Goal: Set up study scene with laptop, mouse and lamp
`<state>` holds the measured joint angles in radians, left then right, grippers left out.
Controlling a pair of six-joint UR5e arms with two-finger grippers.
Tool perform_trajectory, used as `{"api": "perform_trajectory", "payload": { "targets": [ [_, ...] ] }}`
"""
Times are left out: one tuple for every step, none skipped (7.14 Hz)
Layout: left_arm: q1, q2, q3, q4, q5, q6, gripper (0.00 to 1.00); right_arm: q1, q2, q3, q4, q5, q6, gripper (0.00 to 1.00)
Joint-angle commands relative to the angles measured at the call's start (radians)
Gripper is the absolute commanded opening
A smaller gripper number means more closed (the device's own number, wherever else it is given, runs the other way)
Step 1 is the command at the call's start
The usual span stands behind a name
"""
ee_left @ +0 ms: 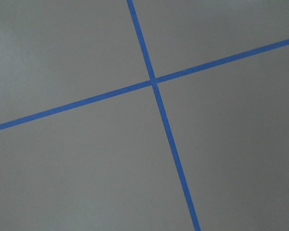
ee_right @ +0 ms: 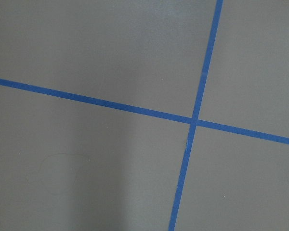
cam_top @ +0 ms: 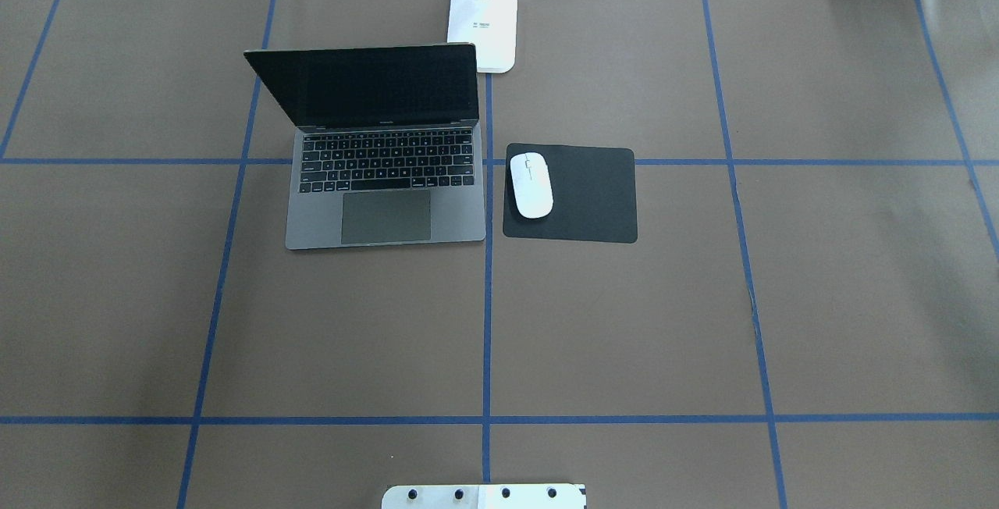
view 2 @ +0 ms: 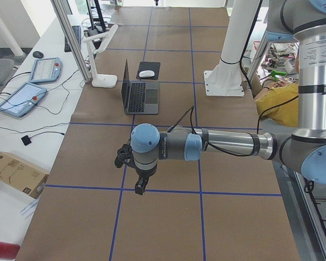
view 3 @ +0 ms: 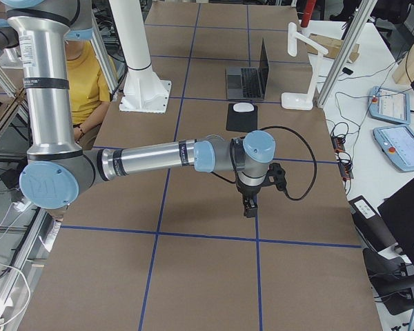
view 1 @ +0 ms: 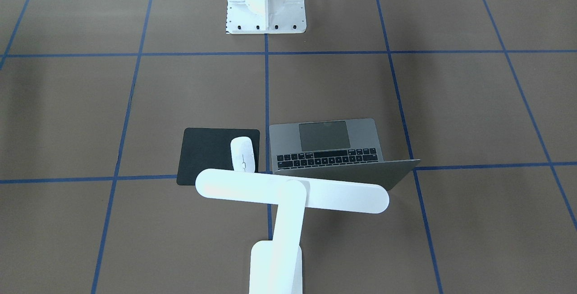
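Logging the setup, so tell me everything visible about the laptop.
The laptop is slim, with a grey metal-looking body, black keys and a large grey trackpad. It stands open, screen dark, lid tilted a little past upright, keyboard towards the robot. It rests flat on the brown table, beside the black pad but apart from it, with the base of the lamp just behind its far corner. Nothing else touches it.

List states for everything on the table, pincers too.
laptop: open, screen dark.
mouse: lying on the pad, beside the laptop.
lamp: standing upright behind the laptop; lit or not, unclear.
left pincer: over the table; open or shut unclear.
right pincer: over the table; open or shut unclear.
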<state>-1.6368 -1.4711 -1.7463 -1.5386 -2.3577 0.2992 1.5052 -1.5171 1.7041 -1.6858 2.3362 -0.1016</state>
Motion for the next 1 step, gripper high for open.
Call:
{"api": "perform_trajectory", "payload": {
  "targets": [
    [0.000, 0.000, 0.001, 0.000, 0.000, 0.000, 1.00, 0.000, 0.000, 0.000, 0.000, 0.000, 0.000, 1.00]
  ]
}}
